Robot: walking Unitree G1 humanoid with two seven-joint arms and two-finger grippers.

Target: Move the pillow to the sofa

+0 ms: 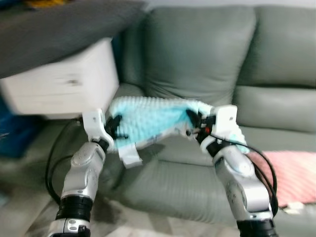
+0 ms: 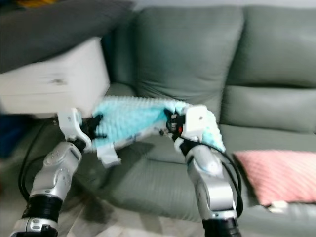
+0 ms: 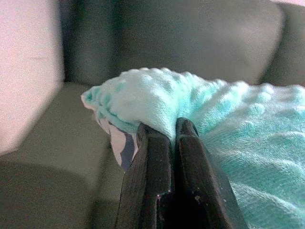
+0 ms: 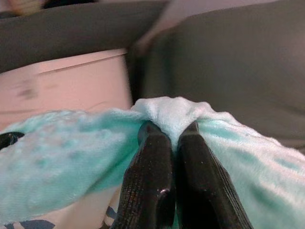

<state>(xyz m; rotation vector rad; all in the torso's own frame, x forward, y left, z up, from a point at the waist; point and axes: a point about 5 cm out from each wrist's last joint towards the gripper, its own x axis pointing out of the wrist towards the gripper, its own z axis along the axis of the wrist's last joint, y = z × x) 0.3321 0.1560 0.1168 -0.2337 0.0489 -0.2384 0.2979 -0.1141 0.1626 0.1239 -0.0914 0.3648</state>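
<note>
Left eye view: the pillow (image 1: 153, 121) is held in the air between the two grippers, over the front of the sofa (image 1: 207, 64) seat. The left gripper (image 1: 114, 126) is pinched on one end, the right gripper (image 1: 195, 121) near the middle. The view is blurred, so finer detail is not read.

Left wrist view: the fingers (image 3: 152, 162) are pressed together with a fold of turquoise, bumpy fabric nipped between them. Right wrist view: the same is seen, a ridge of plush squeezed up between the fingers (image 4: 152, 162).

Just beyond the left gripper a white cabinet (image 1: 64, 81) is noted; a pink cushion (image 1: 291, 175) lies on the seat out past the right gripper.

Handling, judged: the pillow is taken to be light and very soft. It sags between the grips and bunches at each pinch, so no stiffness can be relied on. The fleece is thought grippy, not fragile. Hold is best taken at opposite ends, well into the fabric, since a thin fold may slip free.
</note>
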